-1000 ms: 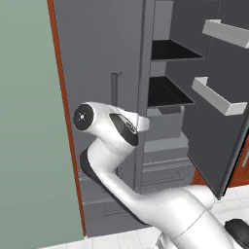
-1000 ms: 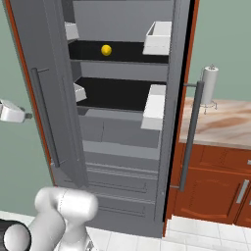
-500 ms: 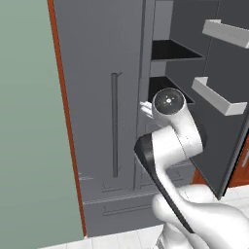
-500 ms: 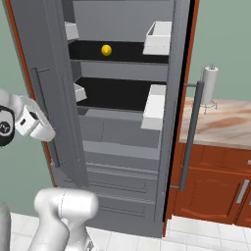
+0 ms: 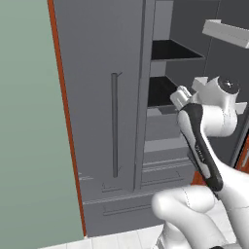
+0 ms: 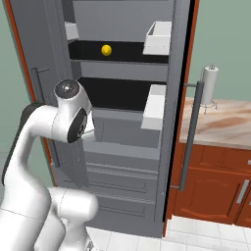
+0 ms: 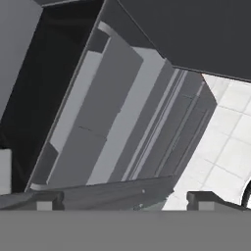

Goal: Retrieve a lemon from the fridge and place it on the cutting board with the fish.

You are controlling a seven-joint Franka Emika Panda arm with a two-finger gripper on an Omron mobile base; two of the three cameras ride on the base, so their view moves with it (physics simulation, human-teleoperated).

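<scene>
The lemon (image 6: 106, 49) is a small yellow fruit lying on the upper black shelf of the fridge (image 6: 125, 142), whose doors stand open. My arm is raised in front of the fridge's lower compartment, well below the lemon's shelf. In the hand view my gripper (image 7: 125, 201) is open with nothing between its fingertips (image 7: 46, 201), and it looks down over grey fridge drawers toward white floor tiles. In the left base view the fridge (image 5: 97, 73) shows its left door and long bar handle (image 5: 114, 126). The cutting board and the fish are out of view.
White door bins (image 6: 159, 37) (image 6: 154, 105) hang on the right door beside the shelves. That door's long handle (image 6: 192, 132) stands in front of a wooden cabinet (image 6: 215, 181), which has a marbled counter (image 6: 225, 122) and a paper towel holder (image 6: 211, 83).
The arm has swung from the left side across to the front of the open fridge compartment. The gripper has stayed open. The lemon and the doors have not moved.
</scene>
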